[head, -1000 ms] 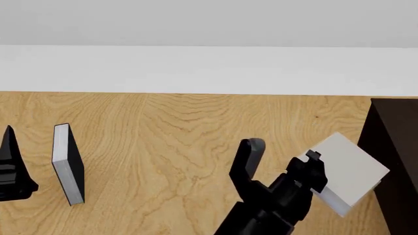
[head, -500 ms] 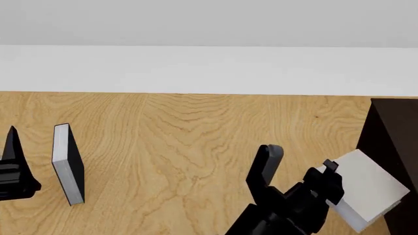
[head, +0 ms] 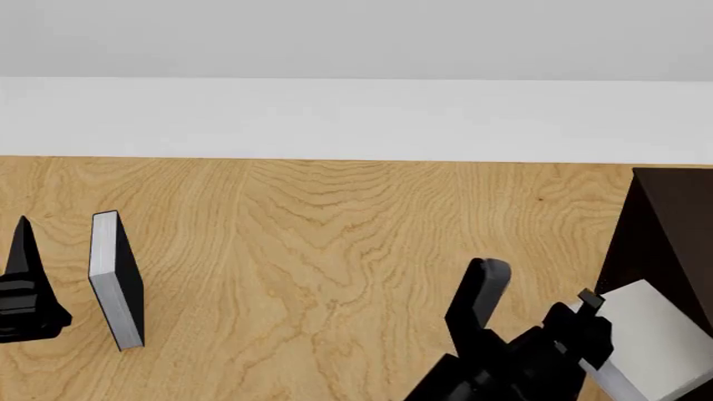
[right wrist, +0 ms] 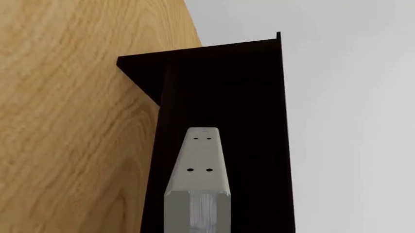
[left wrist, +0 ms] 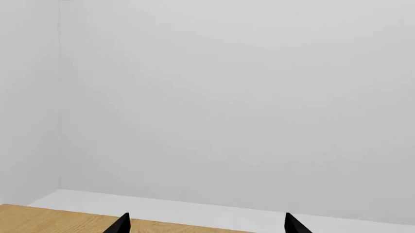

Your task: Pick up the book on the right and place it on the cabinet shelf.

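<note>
The right arm reaches toward the counter's [head: 312, 251] right edge, its right gripper [head: 557, 330] clamping the book [head: 657, 334] tilted against the cabinet shelf [head: 669, 225], closer than a second earlier. No writing shows. The left gripper [head: 22, 288] sits by the black-covered book [head: 117, 280], fingers spread wide.

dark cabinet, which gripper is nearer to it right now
Right. The right gripper holds the grey book right beside the dark cabinet; the left gripper sits at the table's far opposite side.
</note>
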`<state>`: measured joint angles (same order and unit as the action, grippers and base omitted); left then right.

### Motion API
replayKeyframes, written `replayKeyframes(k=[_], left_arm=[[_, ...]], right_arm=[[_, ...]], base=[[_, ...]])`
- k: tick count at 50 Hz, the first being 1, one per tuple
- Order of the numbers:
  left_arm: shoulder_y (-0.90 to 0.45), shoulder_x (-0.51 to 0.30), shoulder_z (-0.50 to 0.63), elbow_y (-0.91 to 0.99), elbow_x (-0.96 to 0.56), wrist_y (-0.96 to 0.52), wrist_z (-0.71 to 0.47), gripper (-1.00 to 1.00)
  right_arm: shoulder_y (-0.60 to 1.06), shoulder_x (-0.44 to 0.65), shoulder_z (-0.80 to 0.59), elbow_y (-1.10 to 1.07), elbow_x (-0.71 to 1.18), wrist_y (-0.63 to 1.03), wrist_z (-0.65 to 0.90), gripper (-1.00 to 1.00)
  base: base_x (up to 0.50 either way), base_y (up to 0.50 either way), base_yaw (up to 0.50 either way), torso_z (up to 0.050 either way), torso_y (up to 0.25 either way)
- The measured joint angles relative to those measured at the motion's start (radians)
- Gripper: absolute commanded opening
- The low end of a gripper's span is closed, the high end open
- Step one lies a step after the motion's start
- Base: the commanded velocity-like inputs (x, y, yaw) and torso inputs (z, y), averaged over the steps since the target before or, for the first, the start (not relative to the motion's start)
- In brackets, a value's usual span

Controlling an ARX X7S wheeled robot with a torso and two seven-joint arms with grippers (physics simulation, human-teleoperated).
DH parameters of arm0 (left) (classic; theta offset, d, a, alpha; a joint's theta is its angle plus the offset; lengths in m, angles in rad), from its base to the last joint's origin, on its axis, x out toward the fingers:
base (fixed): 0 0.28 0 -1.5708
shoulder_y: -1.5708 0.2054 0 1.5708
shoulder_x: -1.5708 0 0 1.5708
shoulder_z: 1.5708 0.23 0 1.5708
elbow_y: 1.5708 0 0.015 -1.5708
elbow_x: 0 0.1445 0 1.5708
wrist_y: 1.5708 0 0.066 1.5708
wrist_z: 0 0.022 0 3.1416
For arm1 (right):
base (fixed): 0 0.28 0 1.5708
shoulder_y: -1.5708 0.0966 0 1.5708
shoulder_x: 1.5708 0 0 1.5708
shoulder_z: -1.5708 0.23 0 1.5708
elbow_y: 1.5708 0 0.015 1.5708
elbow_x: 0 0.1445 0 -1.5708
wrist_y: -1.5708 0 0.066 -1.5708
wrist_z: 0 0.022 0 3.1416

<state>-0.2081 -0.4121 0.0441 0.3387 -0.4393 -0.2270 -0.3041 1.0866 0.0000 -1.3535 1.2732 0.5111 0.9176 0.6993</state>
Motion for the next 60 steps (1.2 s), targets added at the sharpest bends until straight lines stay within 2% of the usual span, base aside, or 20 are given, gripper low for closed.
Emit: replayKeyframes(k=[7,28,60], left_arm=[[0.001,-0.001,0.002,0.002,0.001,-0.002,-0.003,1.0],[-0.004,0.0,0.015,-0.015,0.008,0.007,-0.001,1.0],[-0.032,0.016,0.07,-0.106,0.073,0.044,0.003,1.0]], right_arm=[[-0.006,0.0,0.053,0.016,-0.042,0.004,-0.007,-1.0],[-0.034,0.009,0.348,0.034,-0.337,0.052,-0.066,-1.0],[-0.067,0.066,0.443,0.036,-0.413,0.044,-0.097,-1.0]], base=[[0.0,0.0,0.0,0.0,0.001],[0.0,0.0,0.0,0.0,0.001],[0.0,0.0,0.0,0.0,0.001]])
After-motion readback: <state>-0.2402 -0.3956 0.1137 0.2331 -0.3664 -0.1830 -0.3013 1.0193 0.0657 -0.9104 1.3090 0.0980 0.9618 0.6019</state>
